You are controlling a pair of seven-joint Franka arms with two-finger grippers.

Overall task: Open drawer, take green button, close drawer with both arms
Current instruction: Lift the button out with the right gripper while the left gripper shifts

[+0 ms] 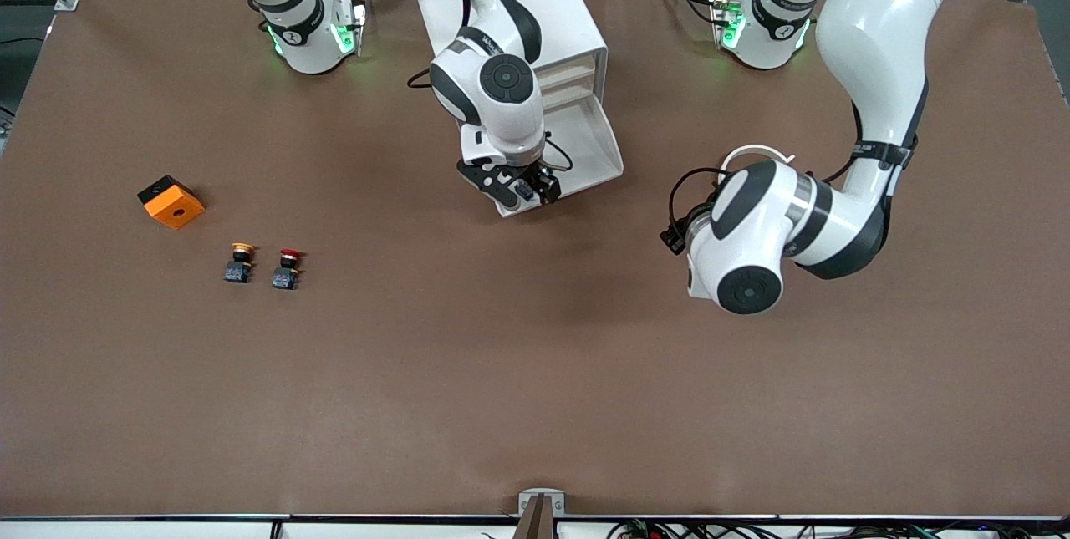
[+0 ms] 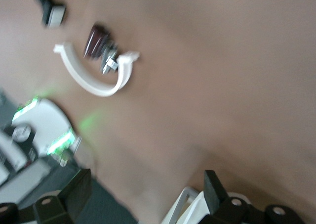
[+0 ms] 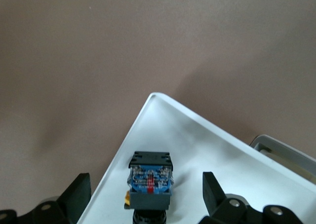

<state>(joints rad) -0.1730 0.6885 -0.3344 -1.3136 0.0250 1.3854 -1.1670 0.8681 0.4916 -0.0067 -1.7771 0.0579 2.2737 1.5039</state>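
Observation:
The white cabinet lies at the arms' end of the table, with the drawer pulled out toward the front camera. My right gripper hangs over the drawer's front end, open. In the right wrist view a button with a dark blue-black boxy body lies in the drawer tray between the spread fingers of my right gripper; its cap does not show. My left gripper hovers over bare table beside the drawer, toward the left arm's end, and is open and empty.
A yellow-capped button, a red-capped button and an orange block lie toward the right arm's end of the table. The brown table stretches wide toward the front camera.

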